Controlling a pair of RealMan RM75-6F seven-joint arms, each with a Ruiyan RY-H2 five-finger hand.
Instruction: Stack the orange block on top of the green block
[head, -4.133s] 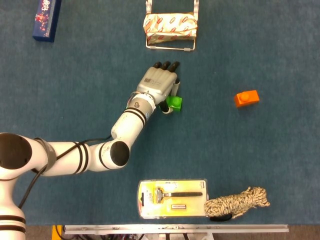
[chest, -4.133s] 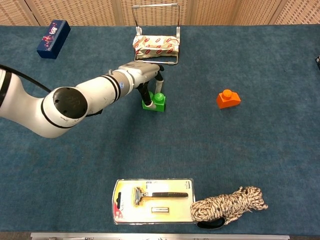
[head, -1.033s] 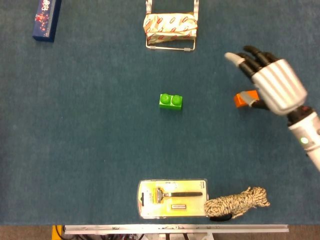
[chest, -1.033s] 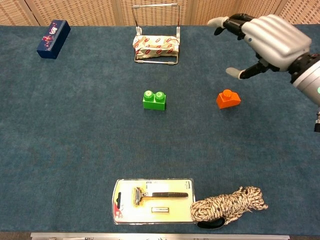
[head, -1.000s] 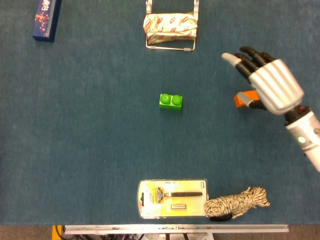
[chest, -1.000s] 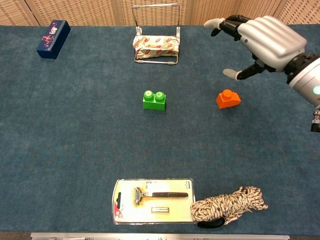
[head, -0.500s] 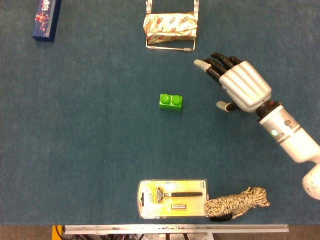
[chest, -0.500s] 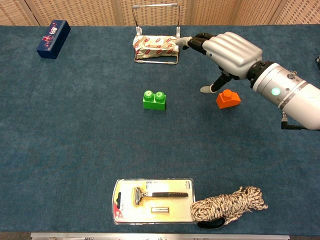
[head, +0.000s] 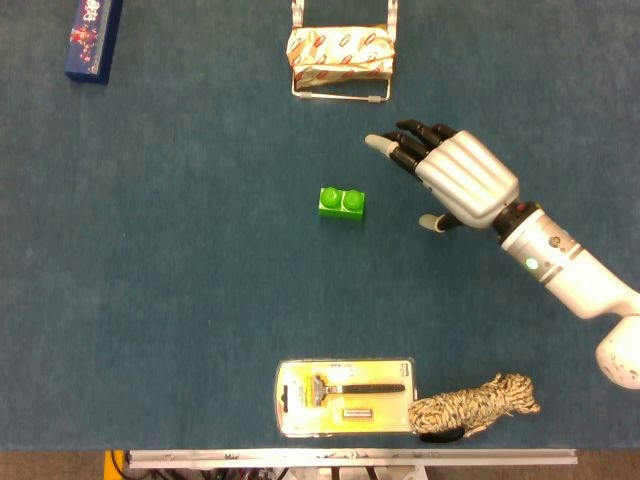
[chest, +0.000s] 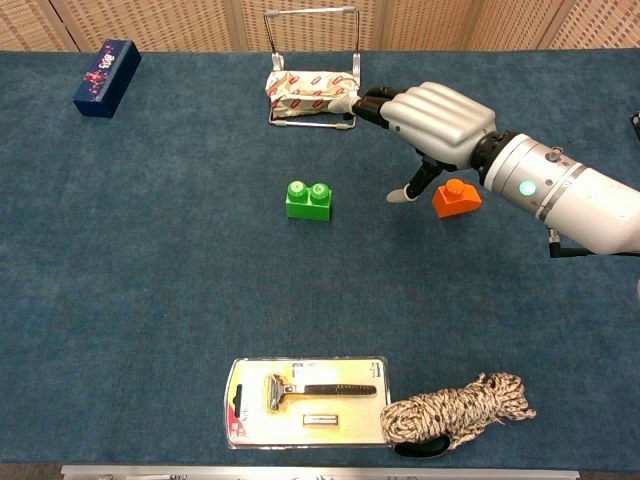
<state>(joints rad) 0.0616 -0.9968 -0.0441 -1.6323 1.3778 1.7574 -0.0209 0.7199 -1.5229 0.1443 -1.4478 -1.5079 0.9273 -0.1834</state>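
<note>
The right hand (chest: 432, 120) is hovering with fingers spread and holding nothing — just above and left of the orange block (chest: 457, 198), which is sitting on the blue cloth, well to the right of the green block (chest: 308, 200).

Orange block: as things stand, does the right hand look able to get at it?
Probably yes. The right hand hangs open just above and behind the orange block, thumb lowered beside it, with nothing between them. In the head view the hand hides the block.
</note>
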